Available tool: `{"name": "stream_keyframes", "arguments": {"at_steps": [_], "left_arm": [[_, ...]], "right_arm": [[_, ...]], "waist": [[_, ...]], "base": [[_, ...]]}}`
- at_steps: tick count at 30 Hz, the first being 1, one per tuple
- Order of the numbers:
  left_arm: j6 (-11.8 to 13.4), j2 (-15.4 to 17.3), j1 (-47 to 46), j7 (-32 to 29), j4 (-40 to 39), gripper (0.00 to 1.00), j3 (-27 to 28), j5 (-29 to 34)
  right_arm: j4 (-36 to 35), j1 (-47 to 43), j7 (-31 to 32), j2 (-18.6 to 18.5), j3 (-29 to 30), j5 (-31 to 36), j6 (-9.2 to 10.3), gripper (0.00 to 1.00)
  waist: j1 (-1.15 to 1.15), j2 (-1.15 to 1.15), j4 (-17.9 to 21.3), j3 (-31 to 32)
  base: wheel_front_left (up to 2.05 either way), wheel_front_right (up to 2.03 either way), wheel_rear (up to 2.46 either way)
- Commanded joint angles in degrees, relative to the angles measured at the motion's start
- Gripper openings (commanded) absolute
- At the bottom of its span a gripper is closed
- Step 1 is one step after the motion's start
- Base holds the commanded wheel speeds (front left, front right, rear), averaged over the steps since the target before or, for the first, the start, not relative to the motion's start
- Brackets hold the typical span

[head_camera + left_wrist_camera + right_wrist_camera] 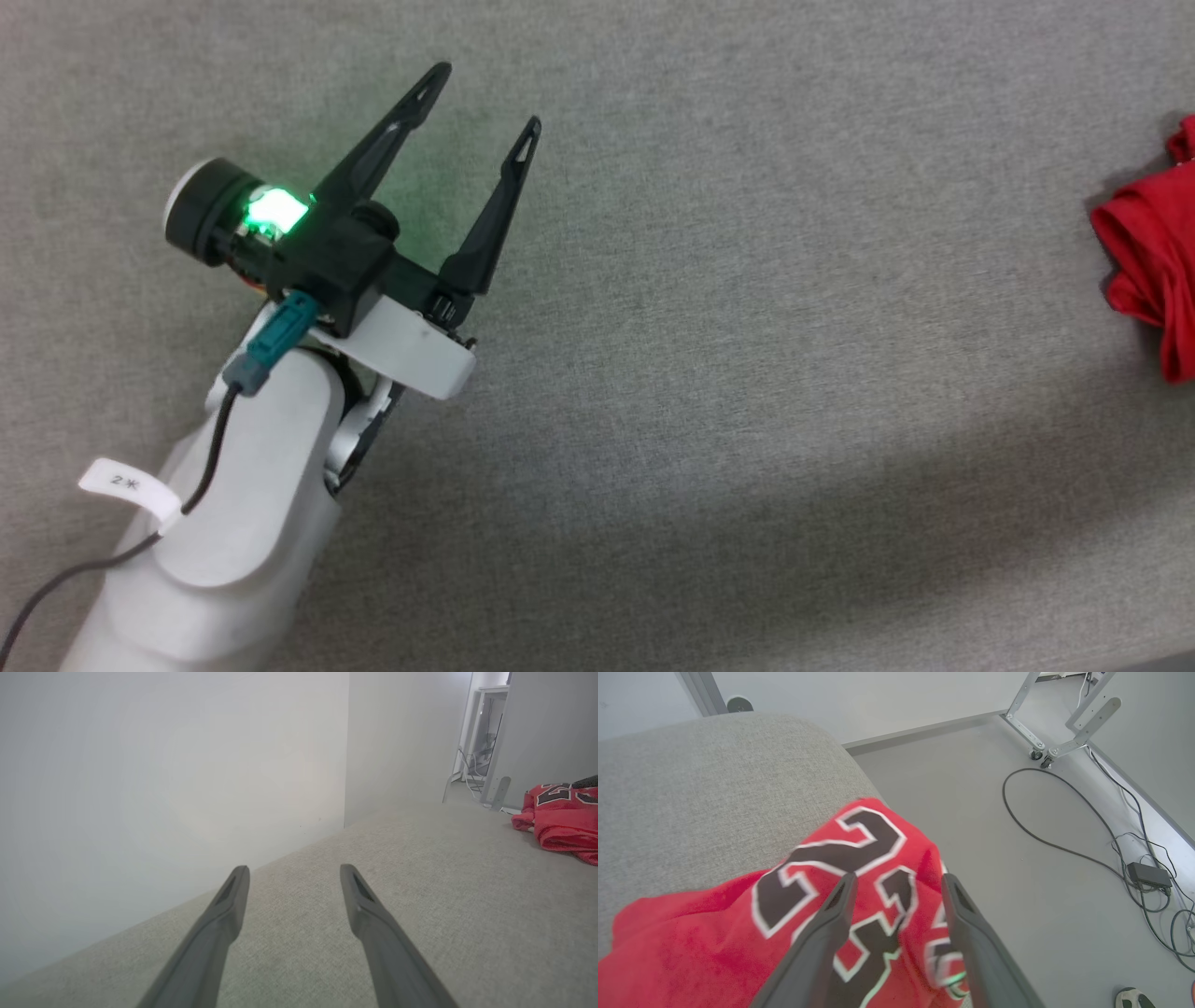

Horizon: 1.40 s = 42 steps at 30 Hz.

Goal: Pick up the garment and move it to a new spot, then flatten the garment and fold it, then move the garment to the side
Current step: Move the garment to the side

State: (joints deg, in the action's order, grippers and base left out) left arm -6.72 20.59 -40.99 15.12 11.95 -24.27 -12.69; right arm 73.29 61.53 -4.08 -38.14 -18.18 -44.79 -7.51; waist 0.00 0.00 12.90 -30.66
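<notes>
Grey cushion [691, 774], red "23" jersey [691, 942]

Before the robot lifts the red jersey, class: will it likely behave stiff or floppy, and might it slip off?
Probably floppy: the garment lies bunched in soft folds. Its cloth looks thin, so likely light, draping from one pinch. It sits at the grey surface's rounded edge, so a push could slide it off.

The grey fabric-covered desk [709, 373] carries the crumpled red garment [1153, 252], bunched by its rounded right corner, black white-outlined numerals facing up.
</notes>
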Motion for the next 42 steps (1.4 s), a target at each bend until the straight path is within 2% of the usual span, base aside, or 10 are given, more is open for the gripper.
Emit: {"name": "stream_keyframes", "arguments": {"at_steps": [1,4,9,19,24,29,36,42], "left_arm": [[0.24,-0.11,0.41,-0.02,0.08,1.0,0.24,-0.31],[0.44,-0.59,1.77,-0.03,0.31,1.0,0.81,-0.86],[1.01,-2.11,5.83,-0.03,1.31,1.0,2.5,-2.29],[1.99,-5.88,18.81,-0.02,5.98,1.0,9.07,-5.57],[2.47,-6.64,24.26,-0.01,7.04,1.0,12.24,-3.62],[1.92,-7.54,28.68,-0.01,8.12,1.0,15.8,-3.18],[1.18,-8.31,33.84,0.0,7.49,1.0,20.04,-1.52],[0.35,-8.07,37.18,-0.01,5.98,1.0,23.36,-0.89]], "right_arm": [[0.2,0.13,0.11,-0.15,-0.27,0.32,0.04,1.0],[0.32,-0.27,0.13,-0.64,-0.73,0.78,0.04,1.0],[-0.79,-2.65,-0.04,0.67,-3.34,2.15,0.04,1.0],[-11.89,-15.28,-5.87,7.49,-10.16,-0.62,0.04,1.0],[-17.14,-20.67,-8.71,10.2,-12.65,-2.77,0.04,1.0],[-21.81,-25.05,-10.12,11.69,-14.84,-3.54,0.04,1.0],[-26.99,-30.5,-11.06,12.07,-13.57,-2.97,0.04,1.0],[-33.36,-35.42,-11.11,11.25,-7.48,1.85,0.04,1.0]], "waist": [[0.0,0.0,0.14,0.93],[0.0,0.0,0.04,2.84],[0.0,0.0,-0.84,7.44],[0.0,0.0,-5.0,17.67],[0.0,0.0,-7.53,21.57],[0.0,0.0,-9.64,25.63],[0.0,0.0,-12.37,30.7],[0.0,0.0,-13.84,33.12]], "base": [[0.0,0.0,0.0],[0.0,0.0,0.0],[0.0,0.0,0.0],[0.0,0.0,0.0],[0.0,0.0,0.0],[0.0,0.0,0.0],[0.0,0.0,0.0],[0.0,0.0,0.0]]}}
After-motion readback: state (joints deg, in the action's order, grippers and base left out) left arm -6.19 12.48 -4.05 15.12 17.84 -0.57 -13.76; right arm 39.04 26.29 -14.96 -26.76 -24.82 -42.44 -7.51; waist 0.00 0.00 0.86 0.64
